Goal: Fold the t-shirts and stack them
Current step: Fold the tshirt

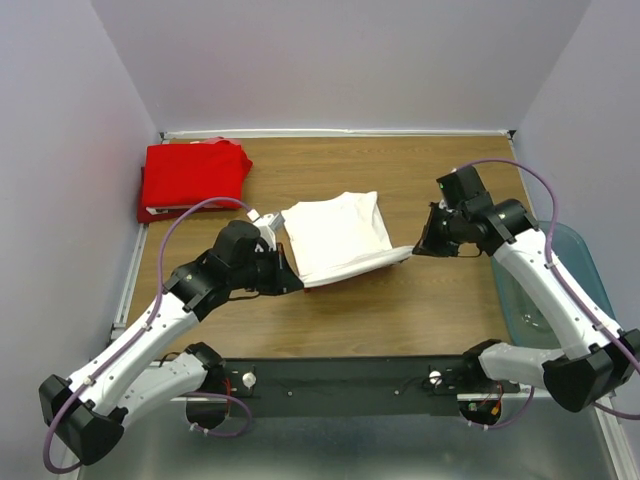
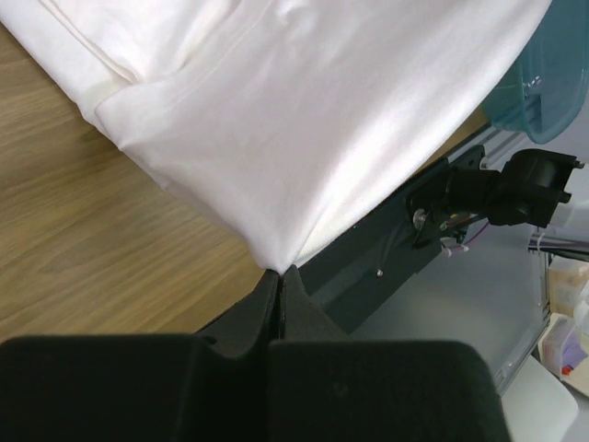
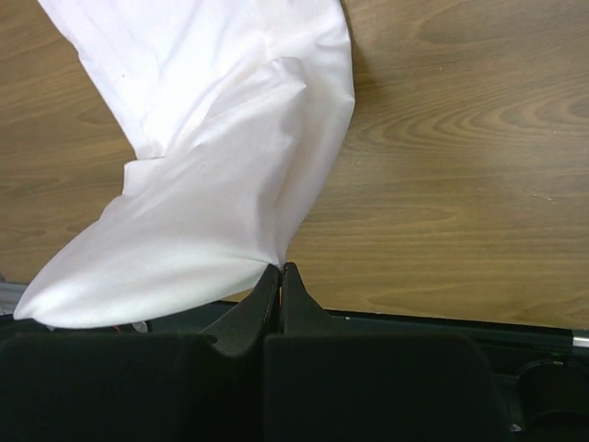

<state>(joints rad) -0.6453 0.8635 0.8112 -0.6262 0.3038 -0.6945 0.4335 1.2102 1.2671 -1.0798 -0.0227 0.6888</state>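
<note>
White t-shirt sits centre of the top view on the wooden worktop, partly folded into a rough square w/ its near edge raised off the wood. It is held at two corners. Left jaws are pinched tight on the lower-left corner; right jaws are pinched tight on the thin tail of cloth stretched out to the right of centre.

In the top view both pairs of jaws show: L ones are at the near edge of the cloth, R ones are at the end of the stretched-out tail. So the grip reads from the top view as well as the wrist cams.

Left wrist view: jaws meet at bottom centre w/ a point of white t-shirt squeezed btwn them. The cloth fans up across most of the frame and covers much of the worktop.

Right wrist view: same story. White t-shirt is nipped at bottom centre and hangs in a loose fold to the left, w/ worktop grain on the right. Any print is hidden; only plain white faces show.

Red t-shirt lies folded at upper left of the top view, well apart from the white one. There is a pale sliver at its top edge, can't tell what.

Blue-tinted tub is at the right edge, mostly covered by the R arm. The tub also peeks in at upper right of the left wrist view. Contents can't be made out.
</note>
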